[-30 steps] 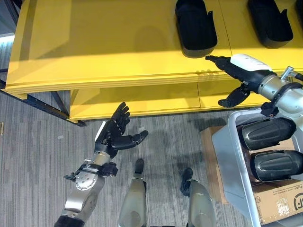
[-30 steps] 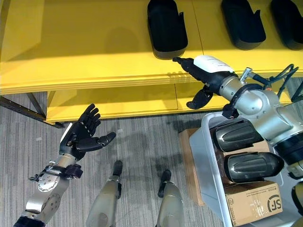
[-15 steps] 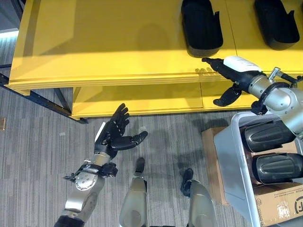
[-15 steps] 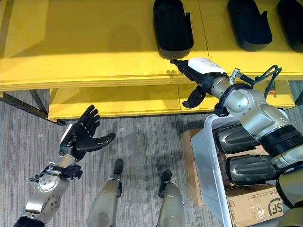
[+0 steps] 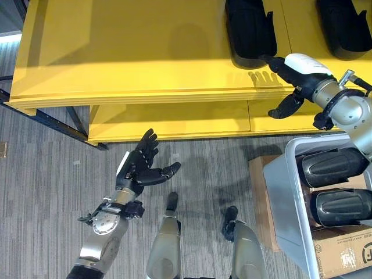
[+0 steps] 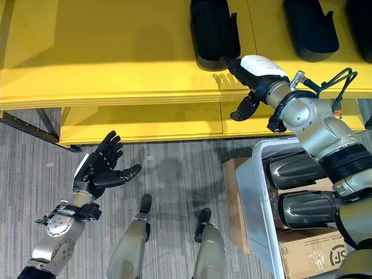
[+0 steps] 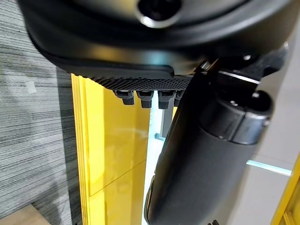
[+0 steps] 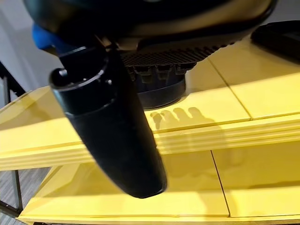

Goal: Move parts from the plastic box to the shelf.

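Part on shelf: the nearest black part (image 6: 215,32) lies on the top board of the yellow shelf (image 6: 104,52), close to the front edge; your right hand (image 6: 256,72) has its straight fingers at the part's near end, thumb hanging below the shelf lip (whether they touch it or stand just off, I cannot tell).
Other placed parts: two more black parts (image 6: 311,29) lie further right on the same board.
Step in hand: you look to be finishing a placement, nudging or letting go of that part.
Next move: draw the right hand clear, then bring it down to the plastic box (image 6: 256,203) at lower right, where two parts (image 6: 296,171) wait, stacked side by side.
Left hand: your left hand (image 6: 99,168) hovers spread and empty over the grey floor (image 6: 174,180), well apart from everything.
In the way: the shelf's front edge and the box rim lie on the path; a cardboard carton (image 6: 308,256) sits in the box's near end.
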